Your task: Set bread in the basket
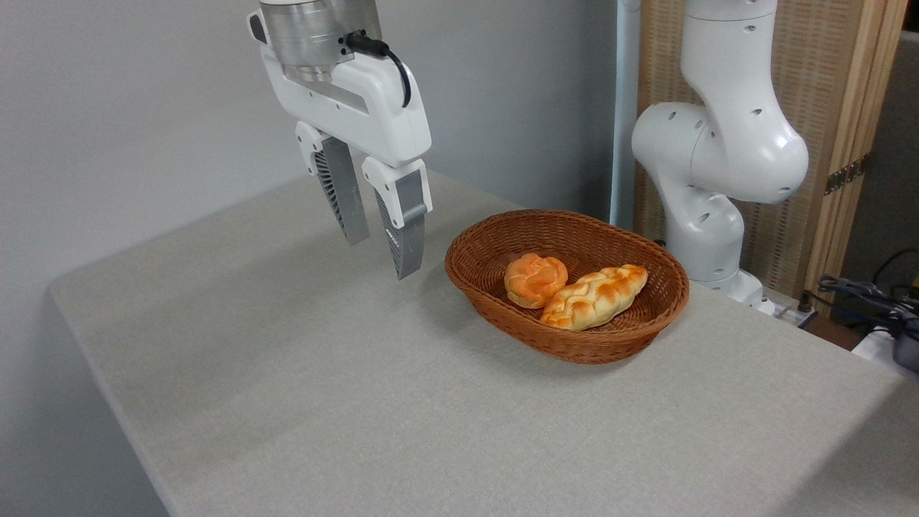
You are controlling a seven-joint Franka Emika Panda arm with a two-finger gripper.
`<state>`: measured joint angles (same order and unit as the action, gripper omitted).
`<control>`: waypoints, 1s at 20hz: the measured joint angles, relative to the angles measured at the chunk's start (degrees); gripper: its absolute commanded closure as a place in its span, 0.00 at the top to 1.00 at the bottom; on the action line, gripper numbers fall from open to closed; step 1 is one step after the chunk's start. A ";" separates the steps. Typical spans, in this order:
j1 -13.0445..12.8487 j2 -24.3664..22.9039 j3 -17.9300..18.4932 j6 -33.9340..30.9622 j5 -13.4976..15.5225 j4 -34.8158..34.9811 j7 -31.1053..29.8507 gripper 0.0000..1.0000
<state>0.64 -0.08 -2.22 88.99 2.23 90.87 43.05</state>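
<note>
Bun (535,278): one, small, round, orange-golden, with a knotted, twisted top and a smooth, slightly glossy crust. It lies inside the basket (488,287), on the left part of the floor, touching the loaf (594,296) at its right.

Loaf: one, longer and paler, braided, ridges browned, lying at a slant across the basket floor.

Basket: one, oval, shallow, reddish-brown woven wicker with a thick rolled rim. It stands on the table (359,402), right of centre.

Table: covered in pale grey cloth with a fine, even weave.

Pincer (379,250): two grey ribbed fingers on a white body, fully parted, holding nothing. It hangs above the table, left of the basket and clear of it.
</note>
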 measured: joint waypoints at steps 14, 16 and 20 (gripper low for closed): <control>-2.45 -1.36 -0.29 5.41 0.04 3.59 -0.87 1.00; -2.45 -1.48 -0.28 4.42 0.04 3.69 -1.52 1.00; -2.45 -1.63 -0.28 3.49 0.04 3.72 -2.44 1.00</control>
<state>-1.81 -1.72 -2.51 92.48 2.27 94.60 40.61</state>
